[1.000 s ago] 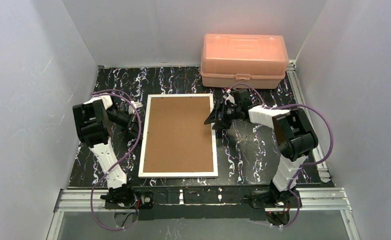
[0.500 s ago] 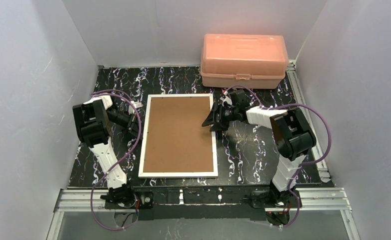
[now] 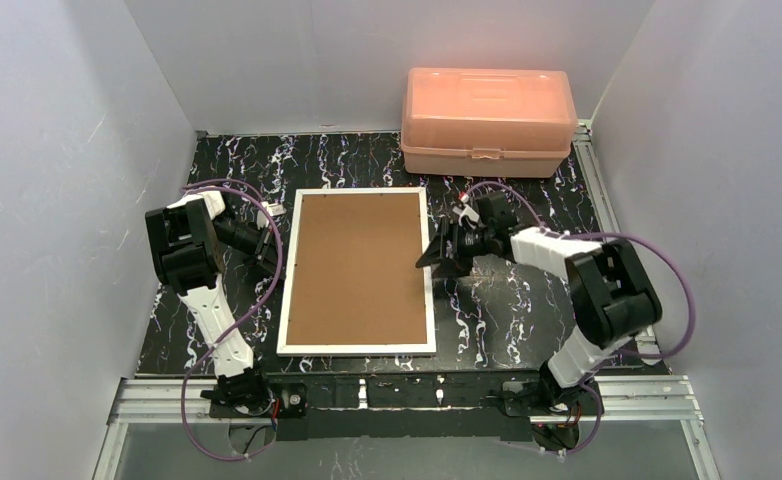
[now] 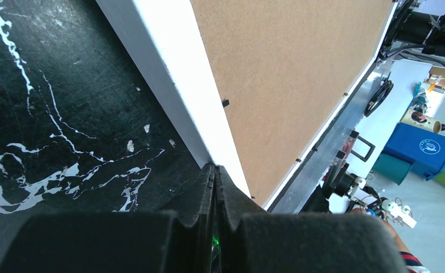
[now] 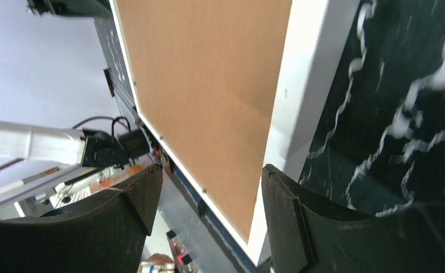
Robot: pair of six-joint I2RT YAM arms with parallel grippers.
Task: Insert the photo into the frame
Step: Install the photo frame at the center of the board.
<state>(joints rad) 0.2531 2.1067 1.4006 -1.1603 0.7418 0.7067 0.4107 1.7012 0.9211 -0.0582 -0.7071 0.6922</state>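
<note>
Right tool [image 3: 433, 264] [image 5: 209, 176] hangs low with its fingers [image 5: 130, 211] spread wide apart and nothing between them. The frame [image 3: 357, 270] [image 5: 209, 85] lies flat on the table [image 3: 512, 305] [image 5: 391, 114] directly beneath and to the left of this tool, brown back upward and white border all round. In the right wrist view one finger sits over the brown back and the other over the white border where it meets the table, so the tool straddles the frame's right edge, somewhat beyond its midpoint. Whether either finger touches the frame cannot be told. Left tool [image 3: 267, 250] [image 4: 215, 170] is on the far side of the frame from the right tool, its fingers pressed together on nothing. Their tip lies right at the frame's [image 4: 169, 74] left white border, low over the table [image 4: 55, 102]; contact there cannot be made out. The frame thus lies between the two tools, its long sides running away from the arm bases. A pink box [image 3: 487, 105], lid down, stands on the table well beyond the right tool, against the back wall and apart from the frame.
</note>
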